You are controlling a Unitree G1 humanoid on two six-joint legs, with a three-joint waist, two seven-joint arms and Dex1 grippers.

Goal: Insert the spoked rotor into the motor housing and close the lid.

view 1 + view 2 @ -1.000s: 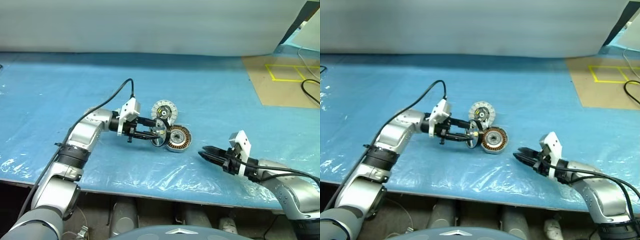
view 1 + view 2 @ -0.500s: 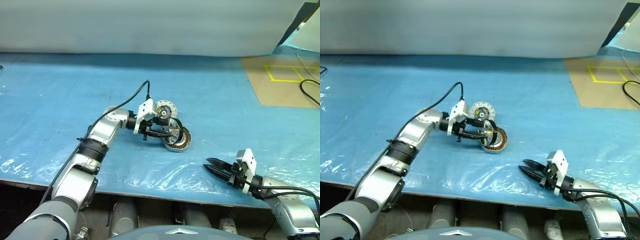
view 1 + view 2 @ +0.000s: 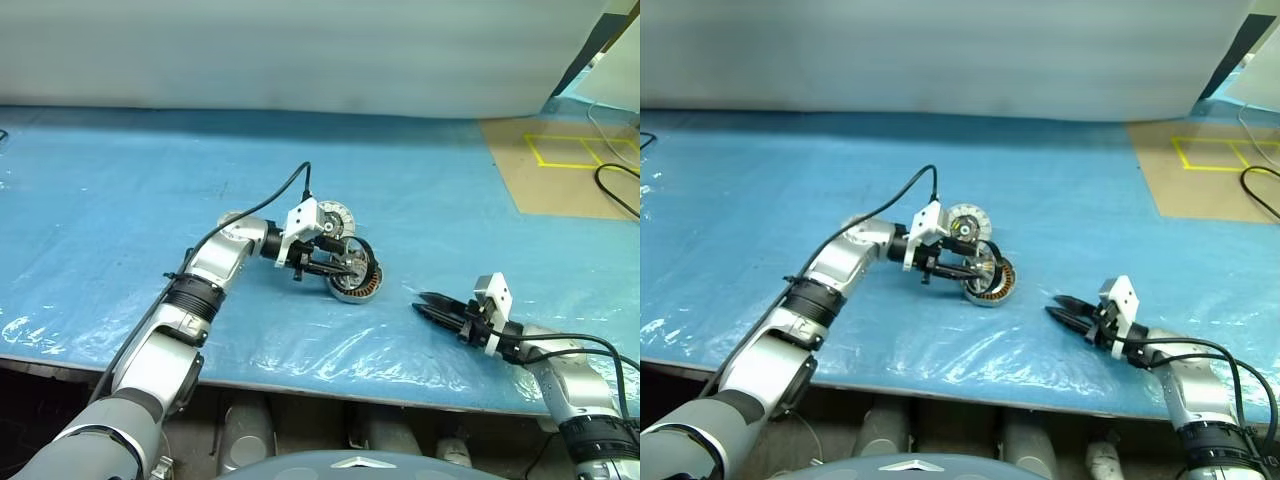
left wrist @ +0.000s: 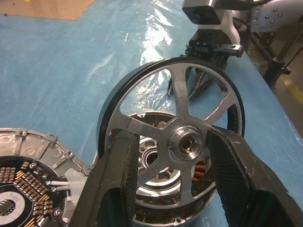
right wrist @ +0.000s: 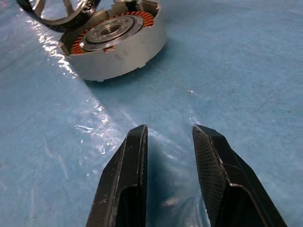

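- Left wrist view puts the spoked rotor (image 4: 173, 142) right in front of us: our left claw (image 4: 184, 161) is clenched on it, one black finger (image 4: 116, 184) on each side of the hub, the wheel standing nearly on edge.
- Behind and below the rotor we see the motor housing (image 4: 161, 198) with its copper windings; the rotor sits tilted over it, and we cannot tell whether the two touch.
- From the head, the housing (image 3: 357, 283) lies flat on the blue surface (image 3: 120, 200) near its middle, with the rotor (image 3: 355, 260) at its 11 o'clock edge.
- Just beyond, at 11 o'clock from the housing, the lid (image 3: 333, 219) lies partly hidden by our left wrist; its toothed rim also shows at the wrist view's corner (image 4: 28, 175).
- Our right claw (image 3: 432, 306) hovers low over the surface at 4 o'clock from the housing, near it but apart, pointing toward it.
- Its two fingers (image 5: 128, 179) stand apart with bare blue film between them, released and grasping nothing.
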